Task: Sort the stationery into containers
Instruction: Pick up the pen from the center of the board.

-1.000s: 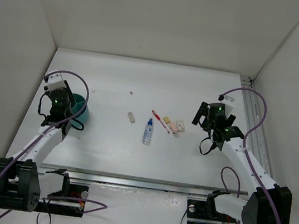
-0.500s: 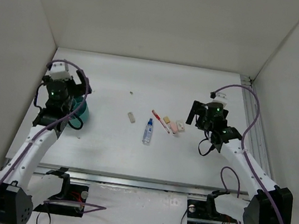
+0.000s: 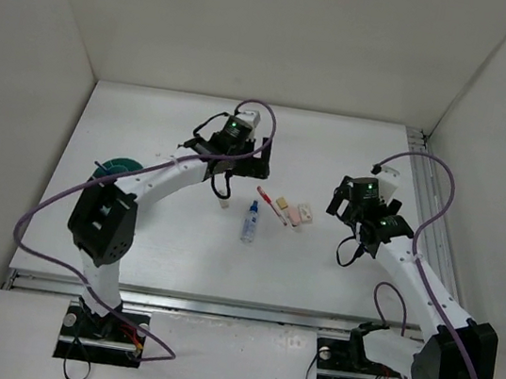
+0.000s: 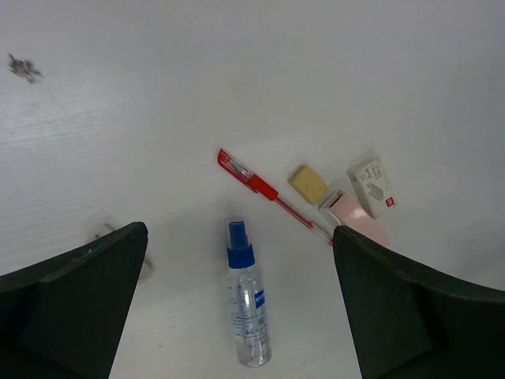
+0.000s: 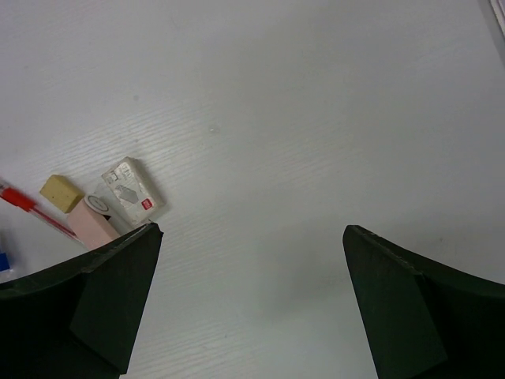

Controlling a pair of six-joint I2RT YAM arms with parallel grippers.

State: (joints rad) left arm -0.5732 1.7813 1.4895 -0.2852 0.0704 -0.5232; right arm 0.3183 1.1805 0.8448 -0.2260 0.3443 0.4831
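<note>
The stationery lies mid-table: a clear blue-capped bottle (image 3: 250,221) (image 4: 247,304), a red pen (image 3: 272,204) (image 4: 272,195), a tan eraser (image 4: 308,184), a pink eraser (image 4: 357,221) (image 5: 95,221) and a white labelled eraser (image 4: 373,185) (image 5: 132,189). A small white eraser (image 3: 223,199) sits to their left. My left gripper (image 3: 234,153) (image 4: 241,237) hovers open above the bottle, holding nothing. Open and empty too, my right gripper (image 3: 341,206) (image 5: 251,229) hangs over bare table just right of the erasers. The teal container (image 3: 118,167) stands at the far left, partly hidden by the left arm.
A dark speck of debris (image 4: 24,67) lies on the table behind the items. White walls enclose the table on three sides. A metal rail (image 3: 429,225) runs along the right edge, and purple cables loop off both arms.
My left arm has swung from the teal container across to the middle of the table, and its jaws have opened. The right gripper has barely shifted.
</note>
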